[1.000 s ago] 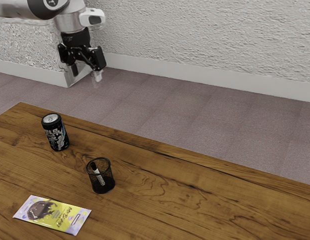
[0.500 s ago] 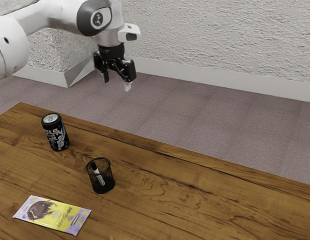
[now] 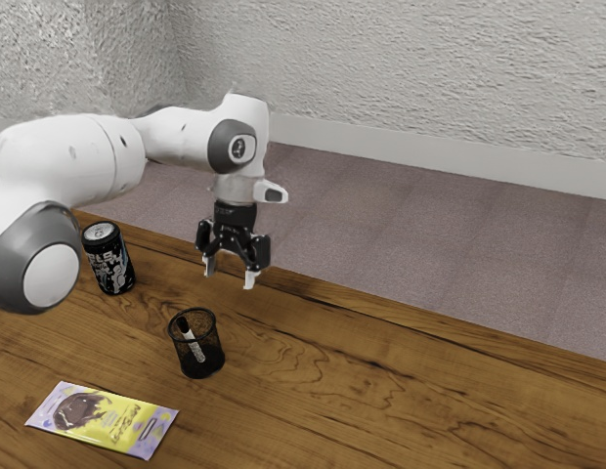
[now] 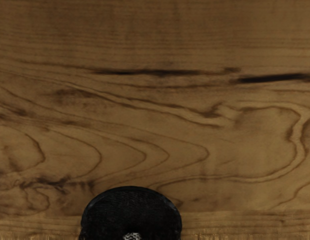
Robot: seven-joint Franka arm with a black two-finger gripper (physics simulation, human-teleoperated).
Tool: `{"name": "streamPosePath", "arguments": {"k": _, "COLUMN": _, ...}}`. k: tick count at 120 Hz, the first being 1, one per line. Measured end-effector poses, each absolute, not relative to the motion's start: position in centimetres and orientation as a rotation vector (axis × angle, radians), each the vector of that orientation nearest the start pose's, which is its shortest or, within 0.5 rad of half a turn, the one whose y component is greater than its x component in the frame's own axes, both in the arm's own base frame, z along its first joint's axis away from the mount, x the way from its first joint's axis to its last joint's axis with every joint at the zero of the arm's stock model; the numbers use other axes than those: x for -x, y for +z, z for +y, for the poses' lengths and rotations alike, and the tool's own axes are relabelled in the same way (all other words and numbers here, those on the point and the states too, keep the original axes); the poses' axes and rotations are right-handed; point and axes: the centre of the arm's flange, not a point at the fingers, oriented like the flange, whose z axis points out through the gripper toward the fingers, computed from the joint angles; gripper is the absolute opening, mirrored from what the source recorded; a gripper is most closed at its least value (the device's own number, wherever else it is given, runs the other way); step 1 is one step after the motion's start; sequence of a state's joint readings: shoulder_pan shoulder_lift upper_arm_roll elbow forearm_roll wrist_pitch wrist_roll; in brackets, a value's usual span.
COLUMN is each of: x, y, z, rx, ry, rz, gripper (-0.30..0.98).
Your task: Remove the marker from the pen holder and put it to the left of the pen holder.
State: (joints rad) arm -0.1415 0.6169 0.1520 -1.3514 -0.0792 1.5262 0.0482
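My gripper (image 3: 228, 277) hangs pointing down in the exterior view, its two fingertips apart with nothing between them, higher than the pen holder. The black mesh pen holder (image 3: 210, 363) stands upright on the table. Inside it leans the marker (image 3: 194, 344), white with a black upper end that rests near the rim. At the wrist view's lower edge is the dark round pen holder (image 4: 131, 210), with a small pale patch inside that I cannot identify for certain.
A black can (image 3: 108, 260) stands on the wooden table (image 3: 381, 391), toward the exterior view's left. A yellow and purple packet (image 3: 103, 420) lies flat near the pen holder. The arm reaches in above the can's side of the table.
My hand has come from beyond the table's far edge, moving lower and toward the exterior view's right, to above the table near the pen holder. The objects have stayed put.
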Motion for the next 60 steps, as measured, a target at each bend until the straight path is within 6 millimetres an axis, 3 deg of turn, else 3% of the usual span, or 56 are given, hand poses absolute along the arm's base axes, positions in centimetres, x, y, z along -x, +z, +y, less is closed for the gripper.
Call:
{"name": "streamPosePath", "arguments": {"k": 13, "x": -65.6, "y": 32.7, "z": 0.1, "rx": 3.045, "ry": 0.841, "rz": -0.005, "gripper": 0.69}}
{"name": "streamPosePath", "arguments": {"k": 39, "x": -62.0, "y": 30.4, "z": 1.0, "rx": 2.967, "ry": 1.15, "rz": -0.037, "gripper": 0.69}}
{"name": "streamPosePath", "arguments": {"k": 60, "x": -60.2, "y": 29.8, "z": 1.0, "rx": 2.927, "ry": 1.259, "rz": -0.043, "gripper": 0.67}}
